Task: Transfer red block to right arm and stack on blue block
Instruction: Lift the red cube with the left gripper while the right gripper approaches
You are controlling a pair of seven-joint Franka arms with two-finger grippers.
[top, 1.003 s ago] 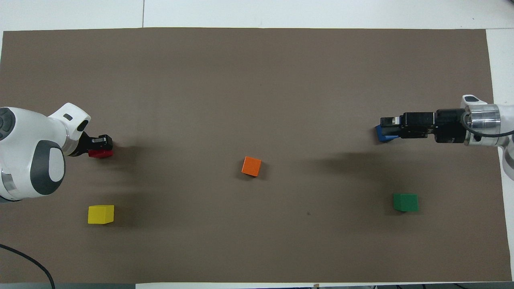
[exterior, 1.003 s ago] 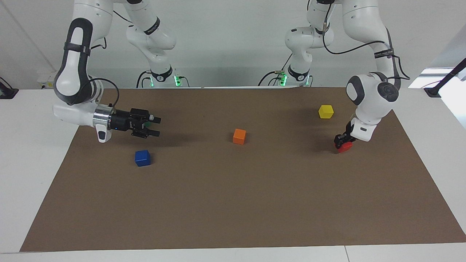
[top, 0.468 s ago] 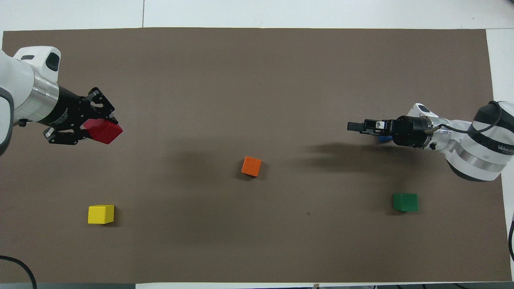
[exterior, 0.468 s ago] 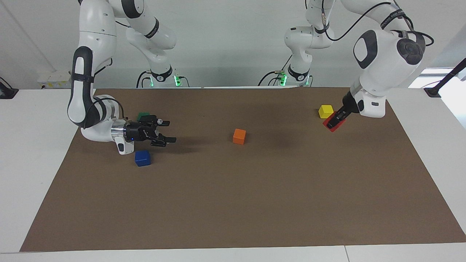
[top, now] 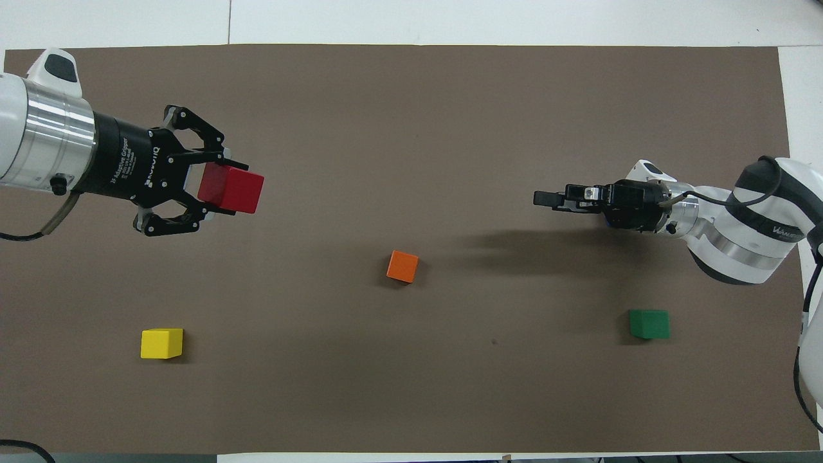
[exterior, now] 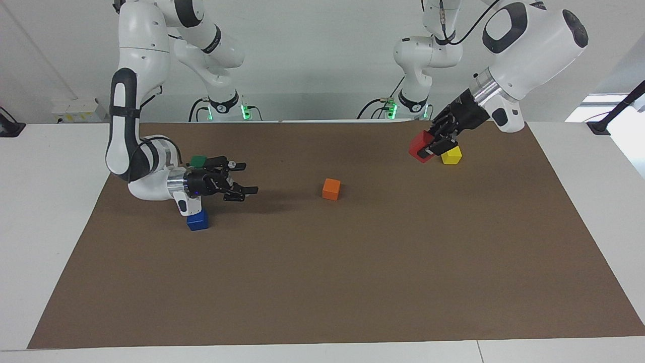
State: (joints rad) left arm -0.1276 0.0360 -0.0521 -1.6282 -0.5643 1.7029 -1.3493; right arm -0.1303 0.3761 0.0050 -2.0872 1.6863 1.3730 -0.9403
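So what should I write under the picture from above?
Left gripper holds the red block in the air; the open right gripper waits above the mat.

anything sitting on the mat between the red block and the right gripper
Only the orange cube, roughly midway and a little nearer the robots than the line from the red block, held raised by the left gripper, to the open right gripper; overhead view.
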